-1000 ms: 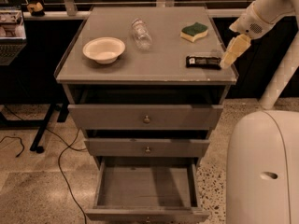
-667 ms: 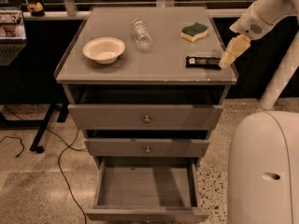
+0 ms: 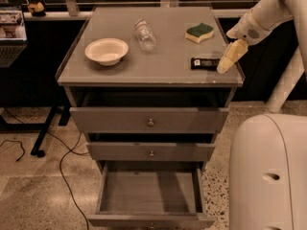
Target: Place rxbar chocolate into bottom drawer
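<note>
Little has changed: the gripper has crept a touch lower and leftward at the worktop's right edge, now at the right end of the rxbar chocolate. The bar hasn't moved and lies flat near the front-right corner. Cannot tell how far the gripper is open, or whether it has hold of the bar. Judged: the grasp is still being set up and nothing is lifted yet.

The bottom drawer is pulled out, ready.

Counts:
- one rxbar
- one sponge, toward the back-right corner
- one bowl, left side
- one clear bottle on its side, mid-back
- three drawers
</note>
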{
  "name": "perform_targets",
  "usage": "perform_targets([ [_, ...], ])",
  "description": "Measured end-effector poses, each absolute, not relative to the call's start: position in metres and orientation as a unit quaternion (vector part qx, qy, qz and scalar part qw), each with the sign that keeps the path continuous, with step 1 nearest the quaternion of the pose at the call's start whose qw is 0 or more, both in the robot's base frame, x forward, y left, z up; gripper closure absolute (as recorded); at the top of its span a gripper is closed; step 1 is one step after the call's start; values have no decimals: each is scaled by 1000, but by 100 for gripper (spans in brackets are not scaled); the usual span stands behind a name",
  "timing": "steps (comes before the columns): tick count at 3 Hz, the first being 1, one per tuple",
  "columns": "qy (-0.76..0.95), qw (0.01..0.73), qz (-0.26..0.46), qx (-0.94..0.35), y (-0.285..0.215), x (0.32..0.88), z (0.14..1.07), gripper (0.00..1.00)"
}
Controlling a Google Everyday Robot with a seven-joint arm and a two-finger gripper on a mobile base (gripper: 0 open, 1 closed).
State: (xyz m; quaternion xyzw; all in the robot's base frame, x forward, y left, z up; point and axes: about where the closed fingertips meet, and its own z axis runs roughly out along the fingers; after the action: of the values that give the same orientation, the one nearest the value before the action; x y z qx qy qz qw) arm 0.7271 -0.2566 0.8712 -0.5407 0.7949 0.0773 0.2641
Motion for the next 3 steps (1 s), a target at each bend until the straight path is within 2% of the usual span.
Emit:
perform_targets([
  [3,799,278,81,-526,-258,743,848,0],
])
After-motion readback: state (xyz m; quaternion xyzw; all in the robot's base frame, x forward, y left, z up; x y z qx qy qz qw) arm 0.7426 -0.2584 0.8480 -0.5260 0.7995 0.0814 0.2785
